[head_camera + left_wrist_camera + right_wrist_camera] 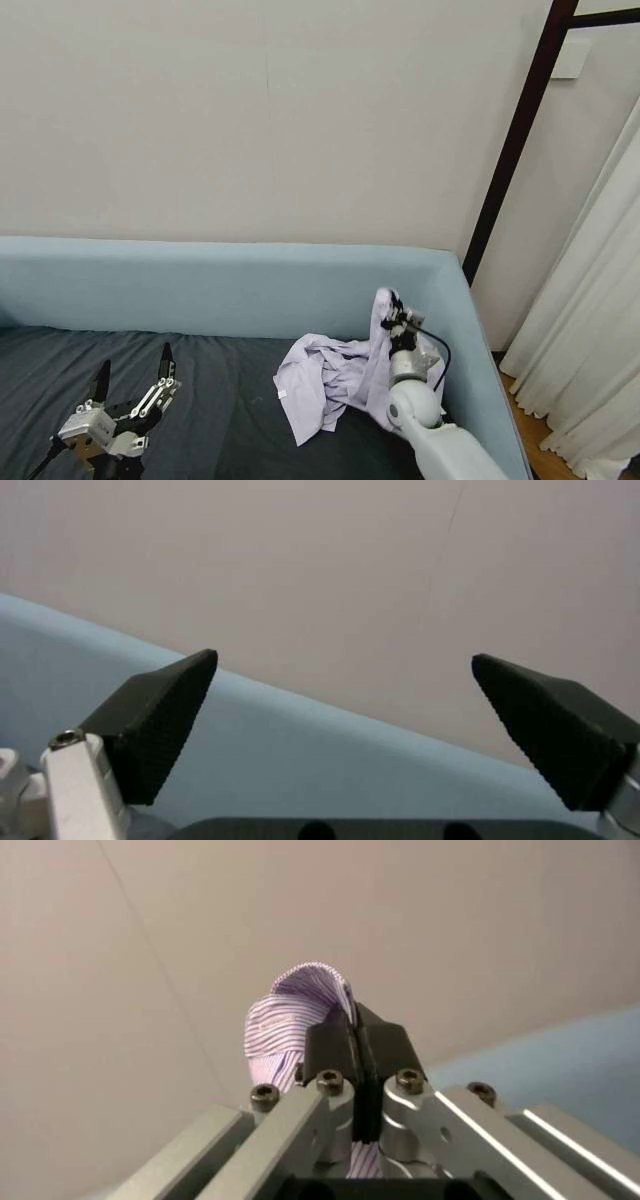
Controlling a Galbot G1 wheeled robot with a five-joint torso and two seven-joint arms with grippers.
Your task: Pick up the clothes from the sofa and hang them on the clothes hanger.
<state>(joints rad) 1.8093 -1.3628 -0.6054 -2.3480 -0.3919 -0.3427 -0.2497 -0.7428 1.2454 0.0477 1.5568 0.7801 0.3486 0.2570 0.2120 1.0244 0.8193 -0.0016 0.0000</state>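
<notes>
Head view: a lilac striped cloth shirt point(325, 380) is seen on the pale-blue padded sofa point(200, 290), one fold raised by the right gripper point(393, 312). Left wrist view — the left gripper point(340, 667) is spread wide. Right wrist view — the shirt point(290, 1012) is pinched tight.

Softly and evenly lit, brightest on the curtain point(590, 320) at the right of the head view and darkest over the sofa seat point(220, 390). Faintly shadowed beneath the shirt point(330, 375), with a dull sheen on the metal links of the right end effector point(357, 1046). Skewed at the head view's right edge, tilting the black pole point(515, 130).
</notes>
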